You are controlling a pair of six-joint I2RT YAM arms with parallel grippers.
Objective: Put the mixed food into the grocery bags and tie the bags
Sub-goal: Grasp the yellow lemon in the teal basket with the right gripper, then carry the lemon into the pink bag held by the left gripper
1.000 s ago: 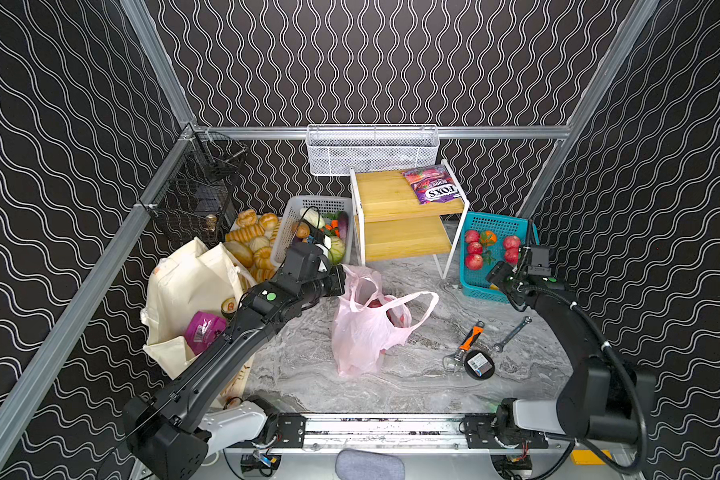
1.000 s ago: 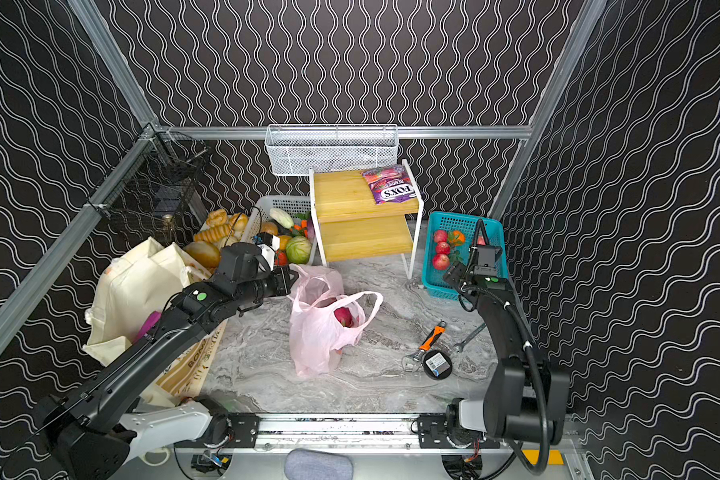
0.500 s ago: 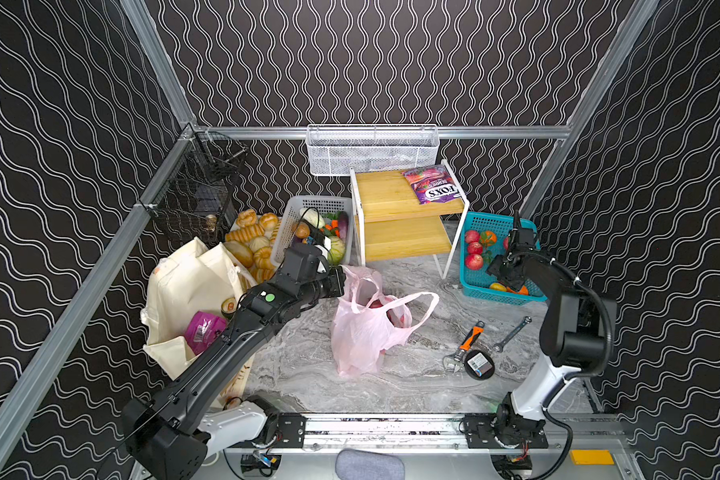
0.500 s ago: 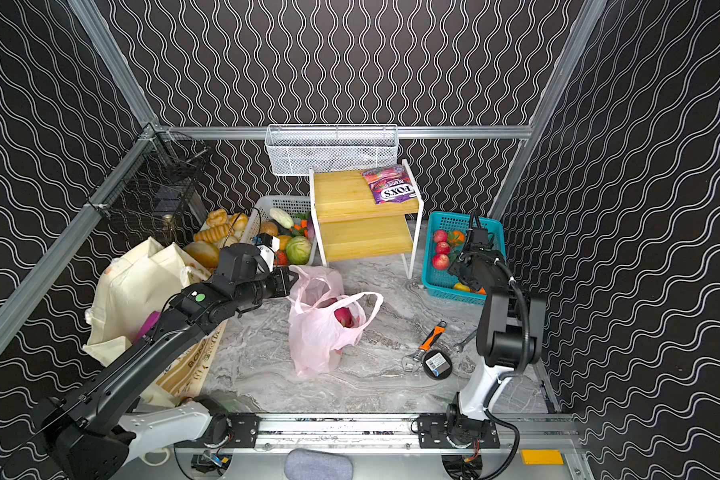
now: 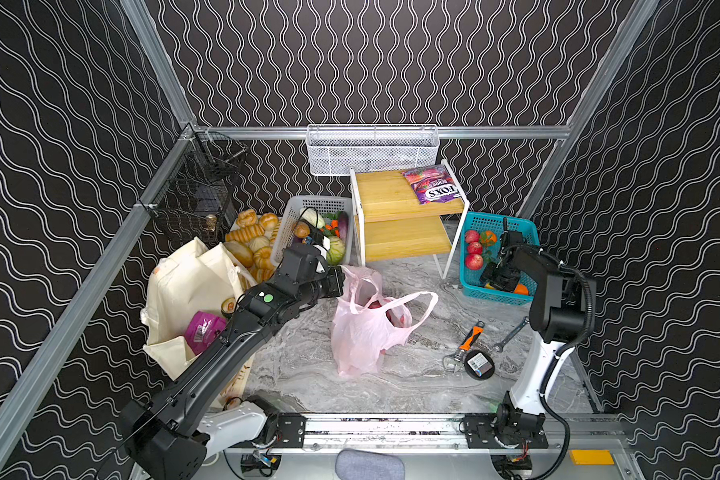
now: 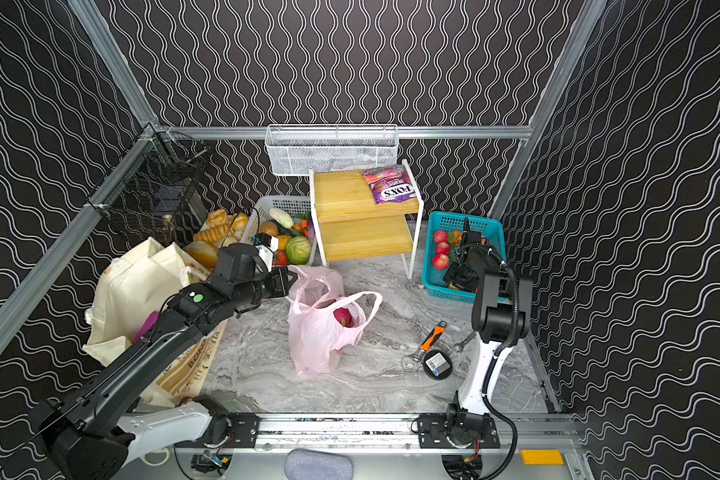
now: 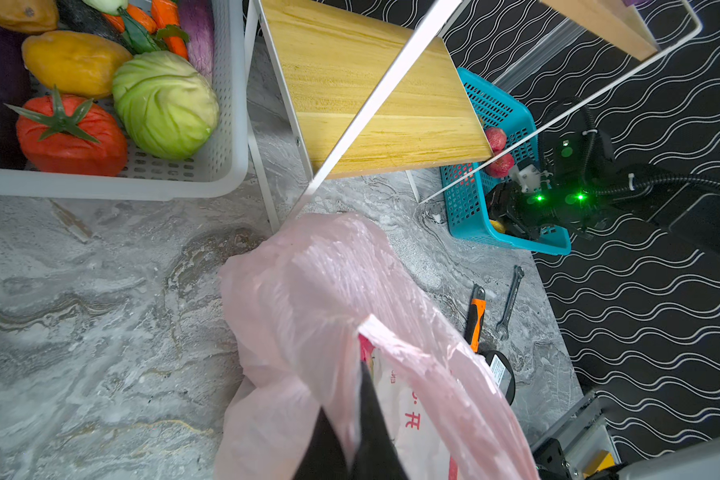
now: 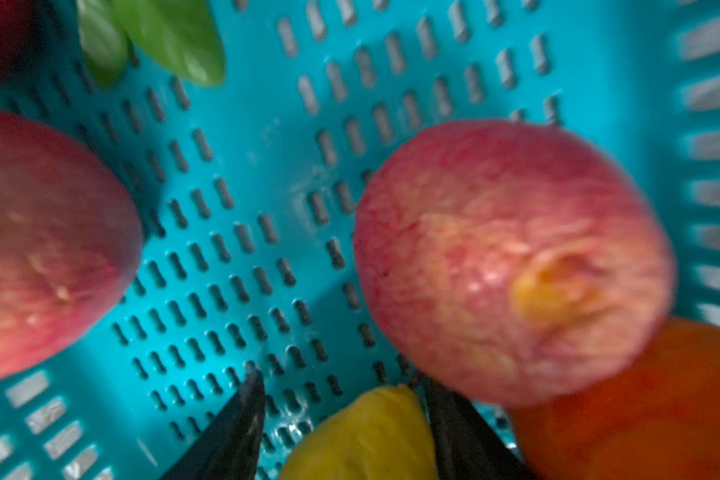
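Observation:
The pink plastic bag [image 5: 362,332] [image 6: 316,332] stands mid-table with a red fruit [image 6: 344,318] inside. My left gripper [image 5: 341,282] [image 7: 348,399] is shut on its rim, film pinched between the fingers. The cream canvas tote [image 5: 188,286] lies at the left and holds a magenta pouch [image 5: 203,328]. My right gripper [image 5: 500,279] [image 8: 341,380] reaches into the teal basket [image 5: 472,286]. Its jaws are open on either side of a yellow fruit piece [image 8: 362,436], with a gap at one finger. A red apple [image 8: 512,262] sits just beyond. A FOX'S candy bag [image 5: 433,189] lies on the shelf.
An orange-handled wrench [image 5: 468,343], a round black tape measure [image 5: 479,364] and a spanner [image 5: 510,334] lie at front right. The wooden two-tier shelf [image 5: 391,195] stands behind the pink bag, beside a white vegetable basket [image 5: 321,203] and bread rolls [image 5: 250,241].
My right arm has swung over and lowered its gripper into the teal basket, its jaws narrowing around the yellow piece. The left gripper still holds the pink bag in the same place.

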